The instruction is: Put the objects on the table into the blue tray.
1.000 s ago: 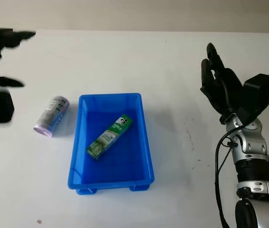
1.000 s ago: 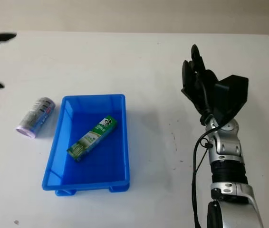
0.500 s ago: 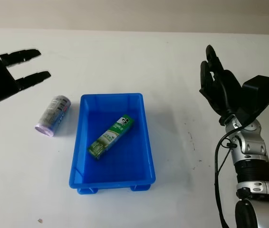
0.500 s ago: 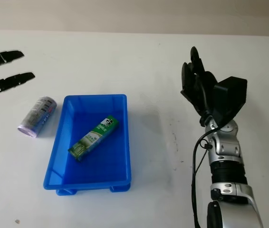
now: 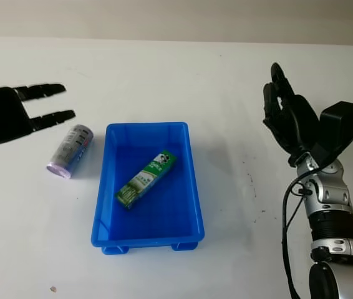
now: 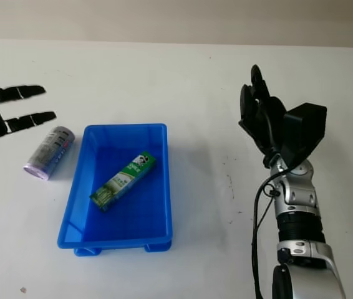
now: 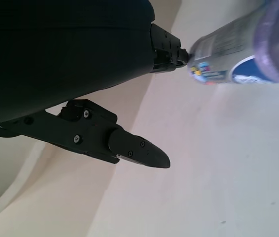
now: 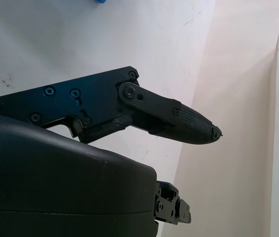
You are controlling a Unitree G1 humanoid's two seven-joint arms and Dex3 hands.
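Left hand: open, fingers extended, near can.
Can: lying on surface, just beside blue tray.
Technique: grasp across the can's middle; it may roll.
Right hand: open, idle, right of tray.

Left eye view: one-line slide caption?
Open left hand beside a lying can; green box in the blue tray; open right hand raised at the table's right.

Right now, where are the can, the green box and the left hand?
can (image 5: pixel 68 151), left eye view, mid-side of its body.
green box (image 5: pixel 146 179), left eye view, middle of its top face.
left hand (image 5: pixel 5 114), left eye view, palm.
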